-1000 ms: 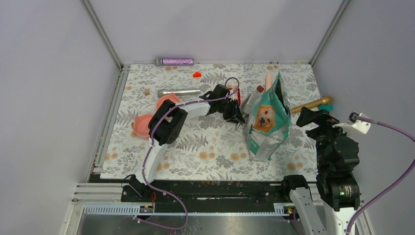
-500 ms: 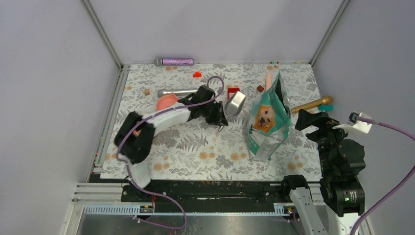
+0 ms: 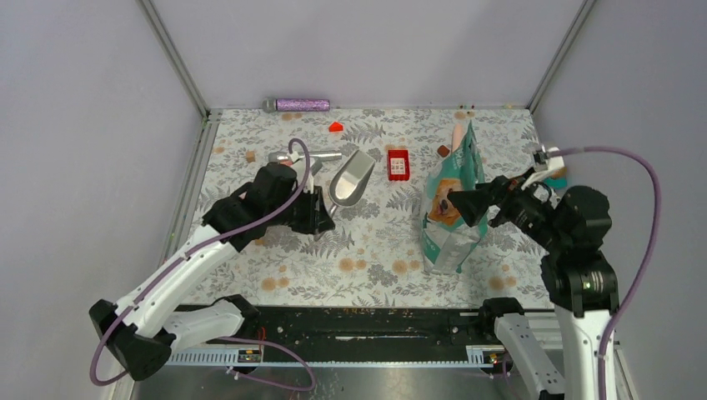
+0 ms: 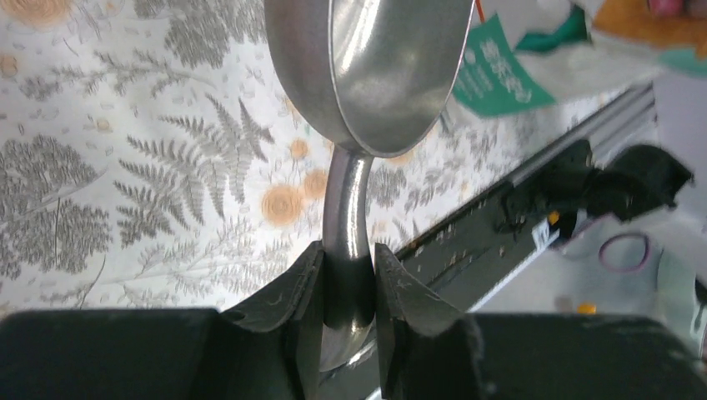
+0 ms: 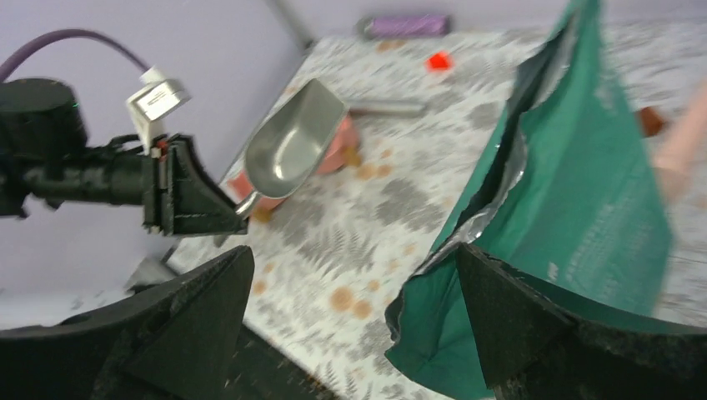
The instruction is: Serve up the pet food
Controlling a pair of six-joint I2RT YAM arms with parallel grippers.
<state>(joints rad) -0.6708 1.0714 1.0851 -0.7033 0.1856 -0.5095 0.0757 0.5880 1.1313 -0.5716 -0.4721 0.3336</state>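
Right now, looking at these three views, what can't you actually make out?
Pet food: none seen; right wrist view, the teal bag shows mostly its outside, its walls hiding the contents.
Pink bowl: right wrist view, blurred sliver behind the metal scoop; top view, mostly under the left arm.
Scoop handle: left wrist view, partly hidden by the left gripper.

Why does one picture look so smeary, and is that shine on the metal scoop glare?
Right wrist view: all smeared, the teal bag soft-edged, probably movement blur. Left wrist view: the scoop is crisp, its bowl mirroring bright patches, mild glare; the far right corner is out of focus. Top view: even light, sharp, faint shadows.
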